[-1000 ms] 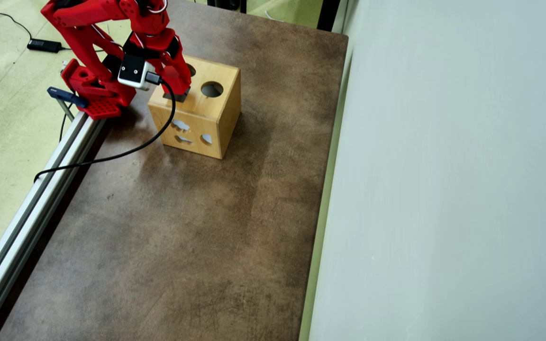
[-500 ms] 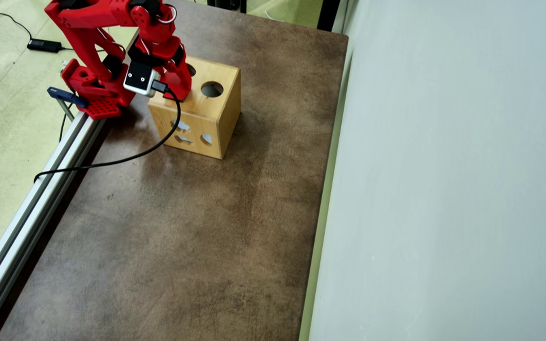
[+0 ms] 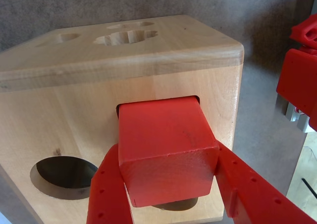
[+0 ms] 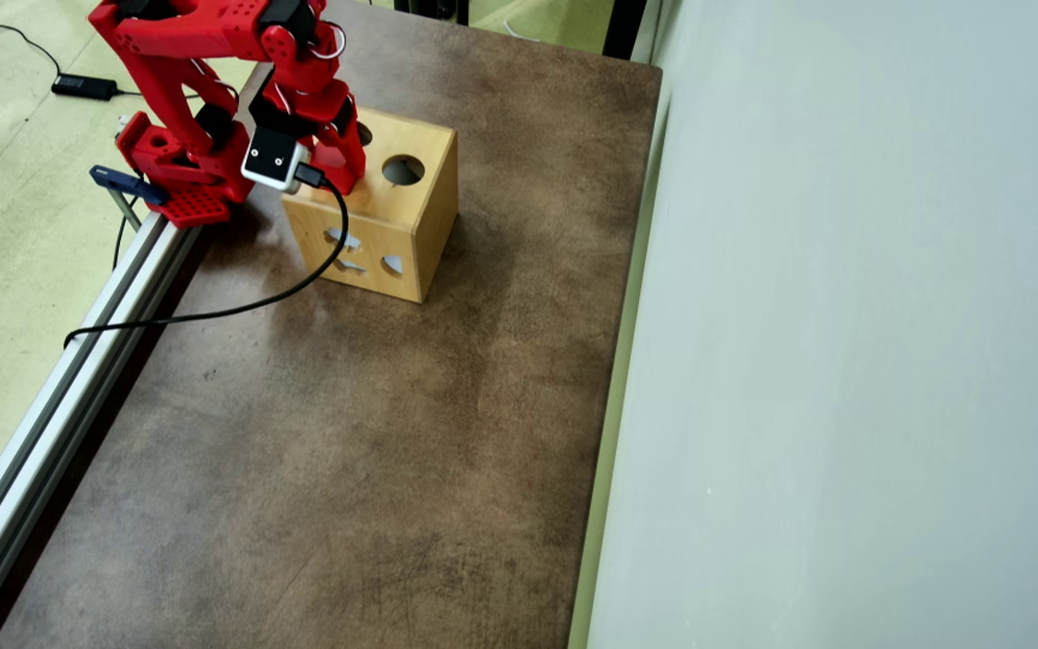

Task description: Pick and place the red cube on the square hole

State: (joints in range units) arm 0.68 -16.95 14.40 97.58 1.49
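In the wrist view the red cube (image 3: 166,149) fills the middle, and my gripper (image 3: 166,157) is shut on it with a red finger (image 3: 106,194) on each side. The cube sits tilted over the square hole (image 3: 173,204) in the top of the wooden box (image 3: 148,50). Its far end lies at the hole's far rim, and a dark sliver of the hole shows along that end. In the overhead view my gripper (image 4: 348,183) points down onto the box (image 4: 411,225) near its left edge. There the arm hides both the cube and the square hole.
A round hole (image 3: 64,174) lies left of the cube on the box top (image 4: 403,169). The box's side faces have other cut-outs (image 4: 344,240). The arm's base (image 4: 177,171) and an aluminium rail (image 4: 59,388) line the table's left side. A pale wall (image 4: 843,361) borders the right.
The wrist has shifted slightly right and lower over the box. The dark square hole that showed beside the fingers a second ago is now covered by the gripper.
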